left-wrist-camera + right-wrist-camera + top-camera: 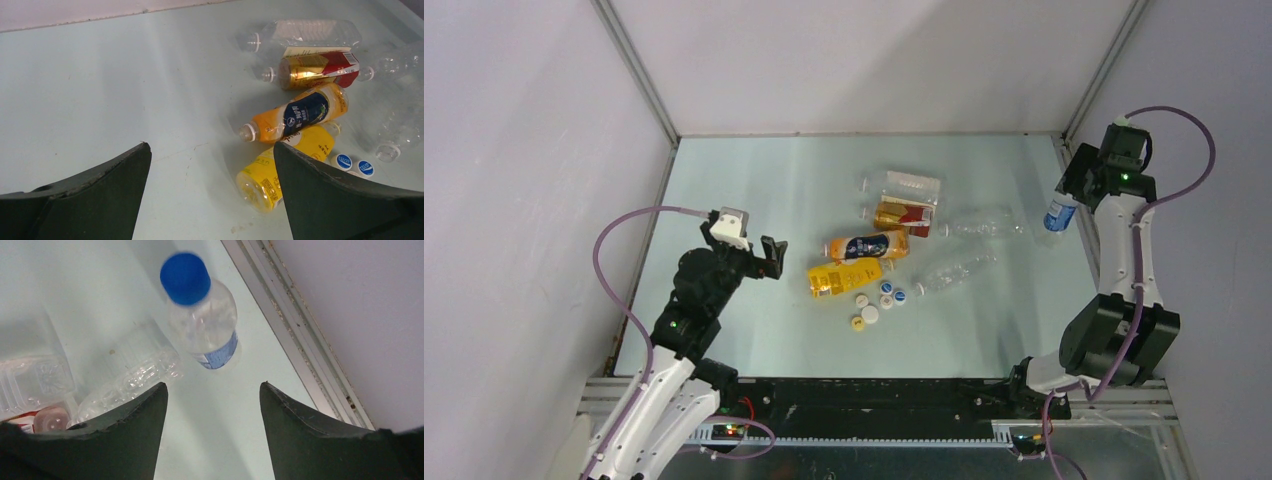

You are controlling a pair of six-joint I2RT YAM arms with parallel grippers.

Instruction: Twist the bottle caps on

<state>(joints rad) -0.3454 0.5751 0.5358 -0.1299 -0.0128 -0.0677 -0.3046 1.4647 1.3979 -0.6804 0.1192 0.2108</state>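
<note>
Right wrist view gave me the clearest read: the right tool [212,385] stood with its jaws well apart and nothing between them. The capped bottle [210,325] stood on the table [754,180] beyond the fingertips, apart from both, close to the right edge rail. Its blue cap [185,278] looked seated on the neck, though the cap was blurred and I could not tell how tight it was.

From the top view I judged that bottle capped but not yet parked, with the right tool still busy with it. The rest of the bottles [904,215] lay on their sides in a heap mid-table, necks bare where I could see them, and the loose caps [876,300] sat in a small cluster just beside the heap on its near side.

The left tool [769,255] hung over the left half of the table with its jaws as wide as they go, gripping nothing. It faced the heap, and the orange bottle [295,115] lay nearest its line, ahead and to the right.

After that bottle, I reckoned one tool had to take a lying bottle by the body and stand it up while the other fetched a cap. The right tool was well apart from both.
</note>
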